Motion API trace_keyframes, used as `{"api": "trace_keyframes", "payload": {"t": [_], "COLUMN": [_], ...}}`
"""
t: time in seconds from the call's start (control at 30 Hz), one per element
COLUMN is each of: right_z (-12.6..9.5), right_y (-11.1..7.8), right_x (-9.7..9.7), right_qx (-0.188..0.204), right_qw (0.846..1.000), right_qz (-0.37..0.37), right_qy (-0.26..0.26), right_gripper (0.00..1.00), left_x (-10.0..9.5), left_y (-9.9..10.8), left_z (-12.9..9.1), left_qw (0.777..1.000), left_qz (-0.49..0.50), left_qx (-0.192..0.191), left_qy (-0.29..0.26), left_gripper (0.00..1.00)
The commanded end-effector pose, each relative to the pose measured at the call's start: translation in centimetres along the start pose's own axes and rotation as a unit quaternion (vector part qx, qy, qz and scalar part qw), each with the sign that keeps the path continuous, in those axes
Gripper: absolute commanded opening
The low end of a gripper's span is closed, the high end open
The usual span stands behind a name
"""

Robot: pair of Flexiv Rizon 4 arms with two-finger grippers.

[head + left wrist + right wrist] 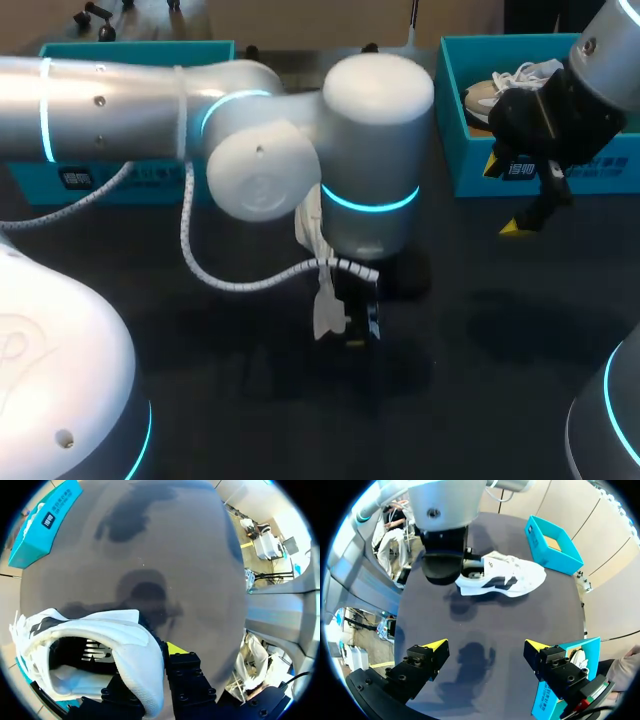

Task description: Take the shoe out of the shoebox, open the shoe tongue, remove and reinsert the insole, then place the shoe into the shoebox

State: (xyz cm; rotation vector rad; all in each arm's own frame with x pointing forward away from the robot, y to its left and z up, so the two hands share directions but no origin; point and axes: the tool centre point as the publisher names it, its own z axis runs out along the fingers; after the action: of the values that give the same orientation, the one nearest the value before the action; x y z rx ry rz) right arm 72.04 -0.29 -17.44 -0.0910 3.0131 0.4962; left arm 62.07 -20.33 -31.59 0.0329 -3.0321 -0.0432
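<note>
White shoe [506,577] is held above the dark table [485,620], out of the shoebox [542,550], its heel rim pinched in the left gripper [155,655]. Right gripper [486,646] hangs released, apart from it. Probable step: lifting the shoe with the left gripper.

shoebox label [520,168] — print legible, reads 得物

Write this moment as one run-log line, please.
left gripper: shut on shoe heel | right gripper: open, above table | shoe: in air, out of shoebox
</note>
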Motion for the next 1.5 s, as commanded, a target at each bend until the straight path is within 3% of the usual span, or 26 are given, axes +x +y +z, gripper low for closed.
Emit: {"api": "trace_keyframes", "payload": {"t": [0.03, 0.43, 0.57, 0.8, 1.0, 1.5], "right_z": [0.2, 0.2, 0.2, 0.2, 0.2, 0.2], "right_y": [0.1, 0.1, 0.1, 0.1, 0.1, 0.1], "right_x": [-0.1, -0.1, -0.1, -0.1, -0.1, -0.1], "right_qx": [0.001, 0.001, 0.001, 0.001, 0.001, 0.001], "right_qw": [1.000, 1.000, 1.000, 1.000, 1.000, 1.000], "right_qz": [0.000, 0.000, 0.000, 0.000, 0.000, 0.000], "right_qy": [0.001, 0.001, 0.001, 0.001, 0.001, 0.001], "right_gripper": [1.00, 1.00, 1.00, 1.00, 1.00, 1.00], "left_x": [0.2, 0.0, -0.5, -1.2, -2.7, -9.4], "left_y": [1.5, 2.3, 2.6, 3.9, 6.4, 14.9], "left_z": [-4.1, -9.8, -10.6, -11.5, -11.8, -12.0], "left_qw": [1.000, 1.000, 1.000, 0.999, 1.000, 1.000], "left_qz": [0.002, 0.002, 0.008, 0.008, 0.017, 0.027], "left_qx": [0.010, 0.000, -0.021, -0.023, -0.017, -0.006], "left_qy": [-0.006, -0.018, -0.021, -0.035, -0.020, 0.012], "left_gripper": [0.00, 0.00, 0.00, 0.00, 0.00, 0.00]}}
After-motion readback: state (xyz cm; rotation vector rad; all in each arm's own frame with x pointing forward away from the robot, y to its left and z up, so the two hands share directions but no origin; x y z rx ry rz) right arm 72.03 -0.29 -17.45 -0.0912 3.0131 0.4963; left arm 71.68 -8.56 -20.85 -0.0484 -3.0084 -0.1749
